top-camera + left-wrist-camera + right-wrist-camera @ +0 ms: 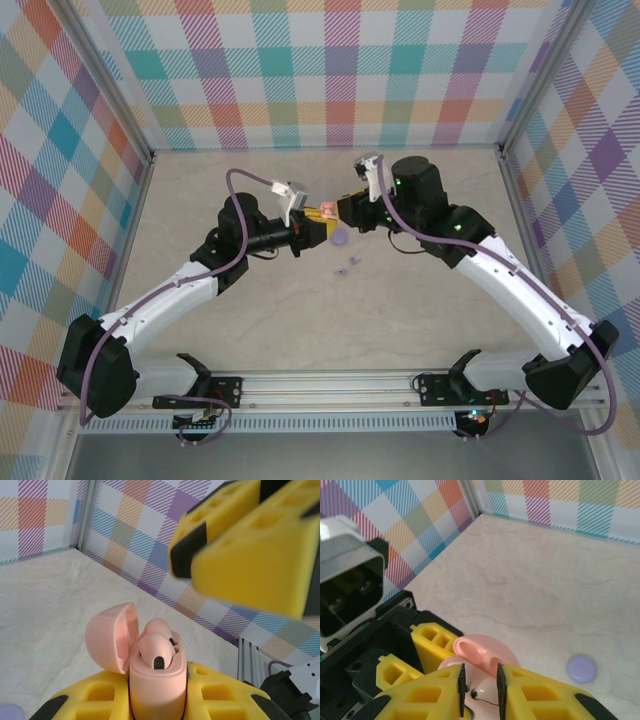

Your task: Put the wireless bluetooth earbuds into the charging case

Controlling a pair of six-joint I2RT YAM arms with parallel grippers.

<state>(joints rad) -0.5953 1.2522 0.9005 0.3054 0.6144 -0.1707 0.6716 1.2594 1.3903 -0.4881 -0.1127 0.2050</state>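
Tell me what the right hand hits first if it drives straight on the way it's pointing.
Most likely the pink charging case, held lid-open by the left hand, right ahead of the right hand. It would probably touch the pink earbuds seated in it first, though depth is unclear.

text: none readable | labels, brands: none readable | numbers, signs: none readable

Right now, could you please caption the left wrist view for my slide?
Left gripper holds the open pink charging case, pink earbud seated; right gripper hovers nearby.
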